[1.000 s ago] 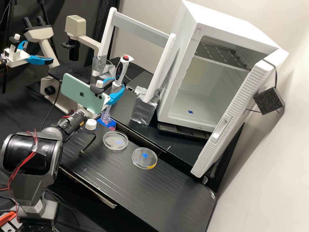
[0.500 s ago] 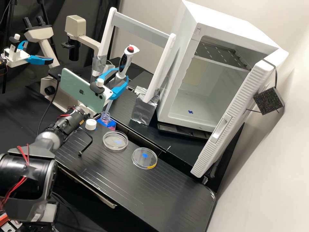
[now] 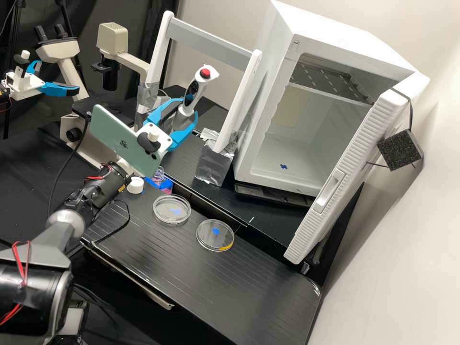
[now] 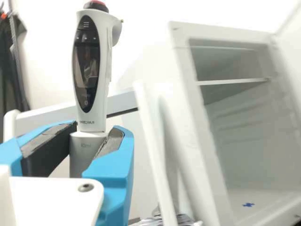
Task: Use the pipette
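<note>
Over the back part of the black bench point(image 3: 215, 287), high view: I've got the gripper point(image 3: 188, 108) closed on the electronic pipette point(image 3: 195, 91), gripping the body between its two blue fingers. Red button point(image 3: 205, 73) is at the top end, white handle clear above the fingers. Can't tell where the tip is, it's hidden behind the gripper side. Green phone point(image 3: 122, 141) is mounted on the arm just behind the gripper and partly covers the open clear bottle point(image 3: 157, 174), which has pink liquid in it. White cap point(image 3: 135, 185) lies near the bottle. Two petri dishes point(image 3: 171, 209) sit on the bench, near each other but apart, each with a blue mark; the one farther from the cap has some yellow at its edge. Behind the bench: microscope point(image 3: 112, 36), white frame point(image 3: 208, 43) with foil-wrapped feet, and the white incubator point(image 3: 268, 96) with its door open.

Wrist view: same grip up close. Dark pads point(image 4: 47, 148) press on the grey section just under the white handle, one from each side, so the gap is only as wide as the pipette. Dark oval panel on the handle faces my camera. Past the pipette I see a slanted leg of the frame, foil at its foot, then the open incubator with one shelf and a blue mark point(image 4: 248, 205) on its floor.
</note>
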`<state>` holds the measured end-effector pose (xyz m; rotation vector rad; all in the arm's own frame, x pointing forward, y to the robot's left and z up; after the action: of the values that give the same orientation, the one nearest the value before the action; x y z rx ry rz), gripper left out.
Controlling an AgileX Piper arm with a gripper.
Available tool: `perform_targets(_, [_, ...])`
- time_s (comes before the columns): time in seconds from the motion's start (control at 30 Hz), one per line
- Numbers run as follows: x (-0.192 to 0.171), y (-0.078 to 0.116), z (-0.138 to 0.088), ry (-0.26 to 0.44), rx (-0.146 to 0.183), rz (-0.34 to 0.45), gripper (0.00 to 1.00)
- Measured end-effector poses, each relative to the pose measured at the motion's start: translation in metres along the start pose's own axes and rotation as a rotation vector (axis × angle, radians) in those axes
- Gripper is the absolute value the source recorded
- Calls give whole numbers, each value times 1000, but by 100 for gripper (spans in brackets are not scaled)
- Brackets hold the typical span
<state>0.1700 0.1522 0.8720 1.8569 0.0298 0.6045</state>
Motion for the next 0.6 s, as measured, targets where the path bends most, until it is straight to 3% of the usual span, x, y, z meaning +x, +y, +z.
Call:
perform_targets(0.13, [-13,21,12,4,30,64,0])
perform_targets(0.2, [-18,33,19,4,19,113,0])
perform_targets(0.4, [-33,62,31,49,50,178,0])
perform_targets(0.43, [-37,67,33,57,41,180,0])
perform_targets(0.47, [-38,69,34,61,56,180,0])
perform_targets(0.53, [-42,73,37,65,48,168,0])
perform_targets(0.6, [-44,74,40,57,15,151,0])
